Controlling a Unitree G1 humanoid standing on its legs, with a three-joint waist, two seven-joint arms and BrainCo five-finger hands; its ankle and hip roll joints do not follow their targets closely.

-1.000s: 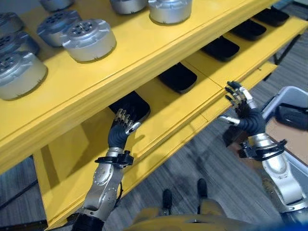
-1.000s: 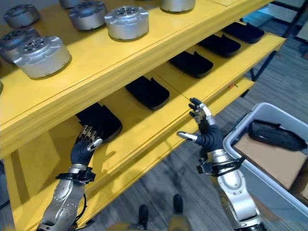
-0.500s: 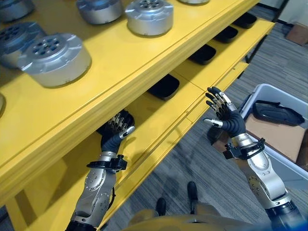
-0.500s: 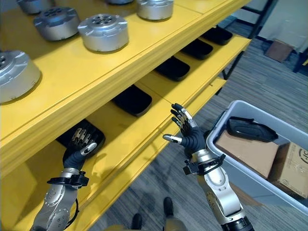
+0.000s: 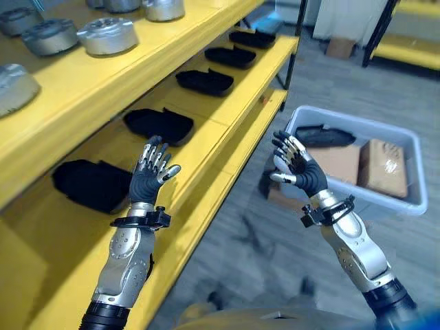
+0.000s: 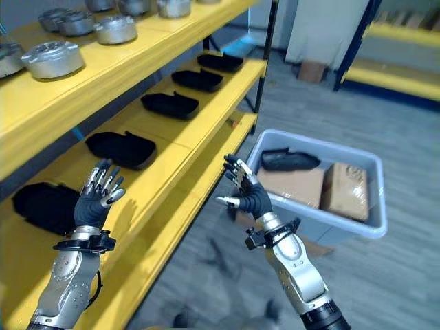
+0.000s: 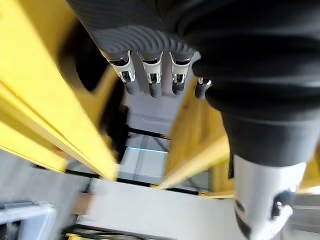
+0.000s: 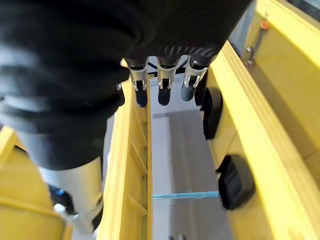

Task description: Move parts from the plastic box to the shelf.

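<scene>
The black part (image 6: pixel 42 206) nearest me on the yellow shelf (image 6: pixel 179 155) is partly covered by the left hand (image 6: pixel 96 194). Another black part (image 6: pixel 289 160) lies in the plastic box (image 6: pixel 357 223), on top of a cardboard carton (image 6: pixel 292 185). The silver discs (image 6: pixel 53 59) on the top board run off the picture's edge.

The shelf (image 5: pixel 227 130) is bright yellow. On its lower board lie black parts (image 5: pixel 157 124); on the upper board stand silver-grey metal discs (image 5: pixel 106 36). The box (image 6: pixel 323 220) is pale grey-blue, holding one black part (image 6: pixel 289 160) and brown cartons (image 6: pixel 347 189). The floor (image 6: pixel 405 179) is grey, faintly streaked.
</scene>
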